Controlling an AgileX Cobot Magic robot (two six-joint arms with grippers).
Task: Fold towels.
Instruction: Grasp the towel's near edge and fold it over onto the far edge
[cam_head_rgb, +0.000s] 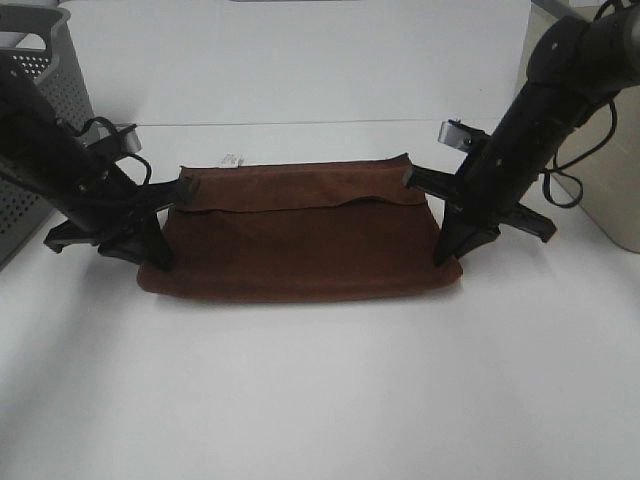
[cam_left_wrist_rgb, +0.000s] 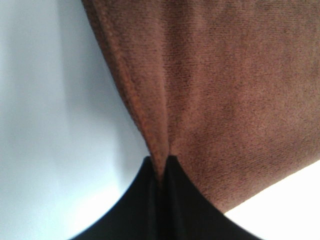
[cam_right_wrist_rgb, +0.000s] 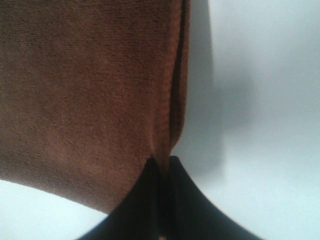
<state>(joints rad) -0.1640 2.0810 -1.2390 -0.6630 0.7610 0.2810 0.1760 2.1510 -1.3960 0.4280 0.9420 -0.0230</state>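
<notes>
The dark reddish-brown towel (cam_head_rgb: 300, 240) lies on the white table, folded along its far edge, with a small white tag (cam_head_rgb: 232, 159) at its far left corner. My left gripper (cam_head_rgb: 160, 262) is shut on the towel's near-left corner; the left wrist view shows the jaws pinching the hem (cam_left_wrist_rgb: 160, 165). My right gripper (cam_head_rgb: 445, 258) is shut on the near-right corner; the right wrist view shows the cloth edge (cam_right_wrist_rgb: 162, 155) clamped between the jaws. The upper layer's edge (cam_head_rgb: 300, 205) lies short of the near edge.
A grey perforated basket (cam_head_rgb: 40, 110) stands at the far left behind the left arm. A beige container (cam_head_rgb: 610, 200) stands at the right edge, with cables hanging off the right arm. White tabletop (cam_head_rgb: 320, 400) spreads in front of the towel.
</notes>
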